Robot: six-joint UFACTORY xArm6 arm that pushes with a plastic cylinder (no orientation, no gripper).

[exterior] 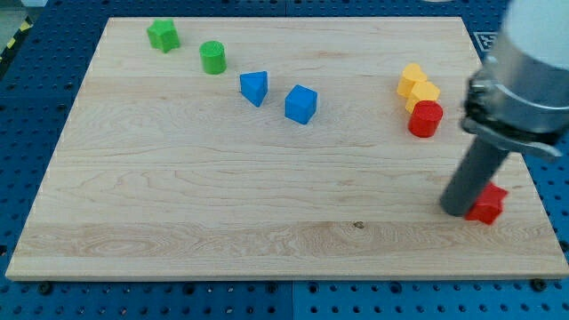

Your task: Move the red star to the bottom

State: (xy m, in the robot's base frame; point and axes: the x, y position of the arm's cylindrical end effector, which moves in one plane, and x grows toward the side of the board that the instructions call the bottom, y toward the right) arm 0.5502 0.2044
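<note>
So the red star sits near the board's lower right corner, right up against my tip, poking out on the tip's right side and partly hidden behind the rod. There's no claw on this arm, just the rod, so nothing to open or close.

Up from the tip is a red cylinder, with two yellow blocks bunched just above it, all three touching or nearly so. Way off to the tip's upper left are a blue cube and a blue wedge-ish block, then a green cylinder and a green star near the top left corner. None of them sit between the star and the bottom edge.

The rod comes down from the view's upper right, leaning slightly, under a big pale housing.

Light wooden board on a blue perforated table.
</note>
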